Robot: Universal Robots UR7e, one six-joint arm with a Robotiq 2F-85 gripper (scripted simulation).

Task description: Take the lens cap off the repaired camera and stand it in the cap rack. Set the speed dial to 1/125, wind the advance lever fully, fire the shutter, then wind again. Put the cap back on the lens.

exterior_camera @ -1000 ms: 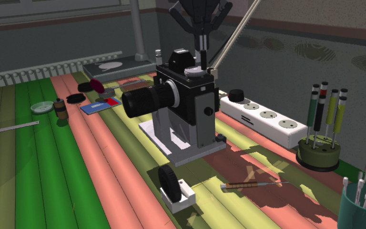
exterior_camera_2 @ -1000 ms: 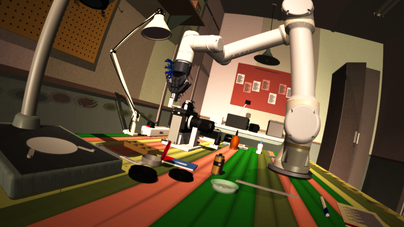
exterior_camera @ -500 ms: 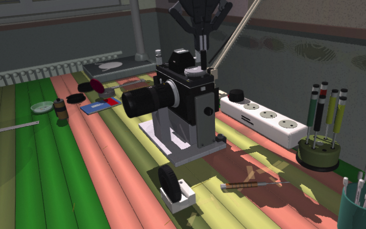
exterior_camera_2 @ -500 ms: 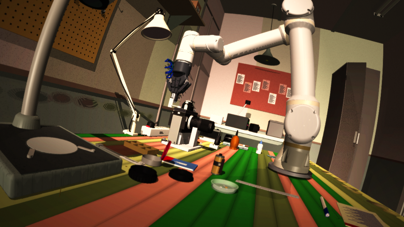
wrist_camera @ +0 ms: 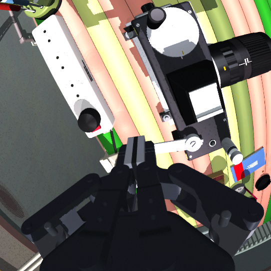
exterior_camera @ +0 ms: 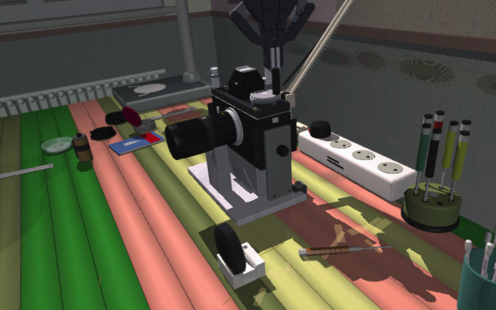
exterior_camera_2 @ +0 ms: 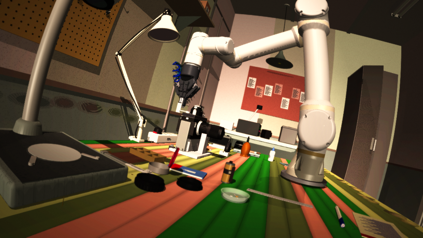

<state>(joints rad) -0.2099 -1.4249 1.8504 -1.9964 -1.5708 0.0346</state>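
Note:
My gripper (exterior_camera: 275,63) (exterior_camera_2: 180,105) (wrist_camera: 135,148) hangs closed and empty just behind the camera's top plate, by the free end of the white advance lever (wrist_camera: 174,145). The black camera (exterior_camera: 252,120) (exterior_camera_2: 193,125) (wrist_camera: 187,83) sits on a grey stand in the middle of the bench. Its lens (exterior_camera: 199,135) (wrist_camera: 242,59) is bare and points left in the side camera. The silver speed dial (exterior_camera: 264,97) (wrist_camera: 175,38) lies on the top plate. The black lens cap (exterior_camera: 229,248) stands on edge in the white cap rack (exterior_camera: 242,268) in front of the stand.
A white power strip (exterior_camera: 356,162) (wrist_camera: 72,75) lies behind the camera, with a black knob on it. A screwdriver holder (exterior_camera: 433,175) stands to the right. A loose screwdriver (exterior_camera: 329,251) lies in front. Caps, a film can (exterior_camera: 82,147) and a dish (exterior_camera: 56,145) lie left.

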